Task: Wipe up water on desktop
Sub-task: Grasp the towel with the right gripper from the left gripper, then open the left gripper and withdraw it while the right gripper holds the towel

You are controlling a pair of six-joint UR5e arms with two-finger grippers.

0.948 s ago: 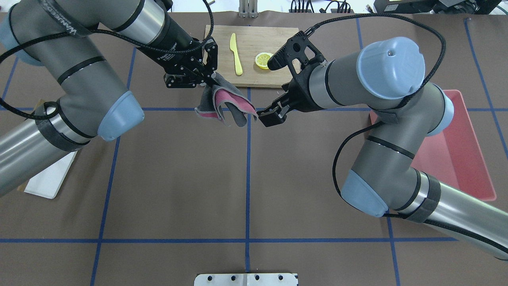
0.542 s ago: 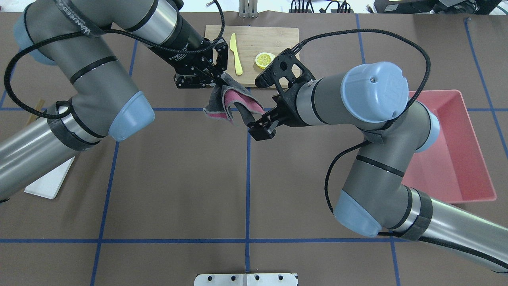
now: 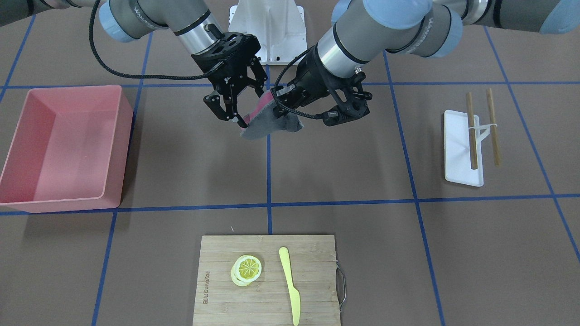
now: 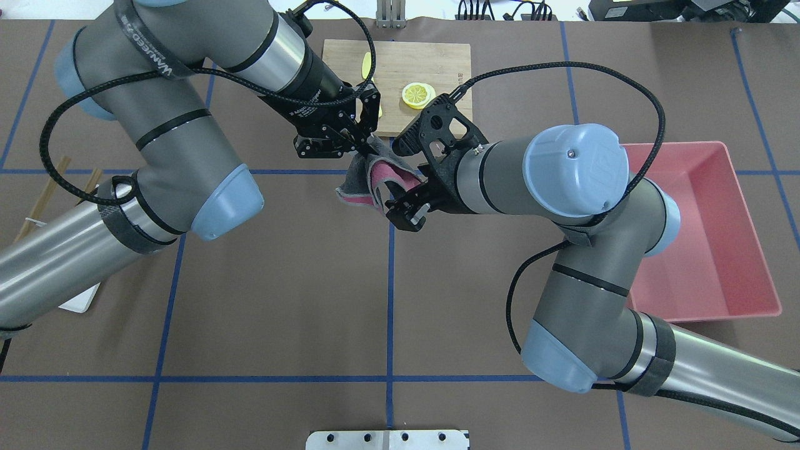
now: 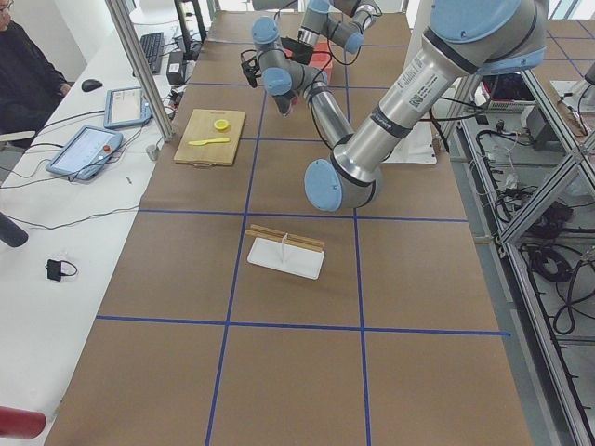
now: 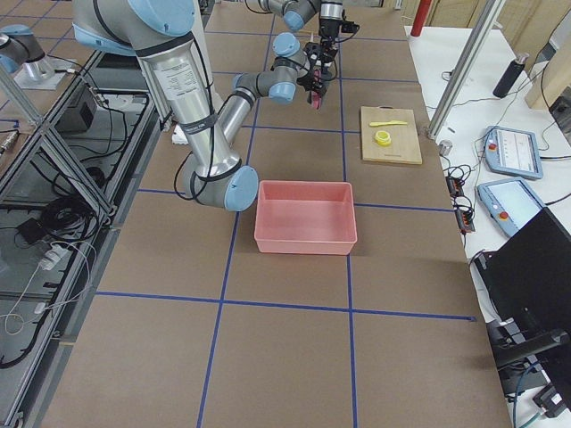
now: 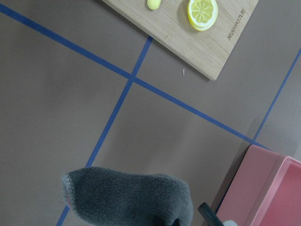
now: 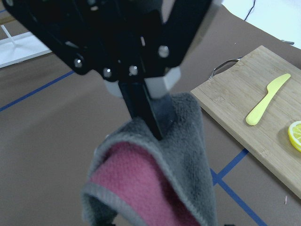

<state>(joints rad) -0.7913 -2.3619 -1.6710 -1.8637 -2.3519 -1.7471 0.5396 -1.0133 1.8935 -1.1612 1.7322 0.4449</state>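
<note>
The brown desktop [image 4: 281,281] with blue tape lines shows no water that I can make out. My left gripper [image 4: 364,142] is shut on the top of a grey and pink cloth [image 4: 375,178] and holds it hanging above the desktop, just in front of the cutting board. In the front view the cloth [image 3: 272,124] droops between the two grippers. My right gripper [image 4: 400,209] is open, its jaws spread at the cloth's hanging lower end. The right wrist view shows the left finger pinching the cloth [image 8: 155,188].
A bamboo cutting board [image 4: 431,56] with a lemon slice [image 4: 417,94] and a yellow knife [image 3: 290,283] lies at the far centre. A pink bin [image 4: 750,231] stands on the robot's right. A white tray [image 3: 460,149] with chopsticks [image 3: 491,127] lies on its left.
My left gripper has carried the cloth a little to the right. My right gripper has moved left up to the cloth's hanging end, still open.
</note>
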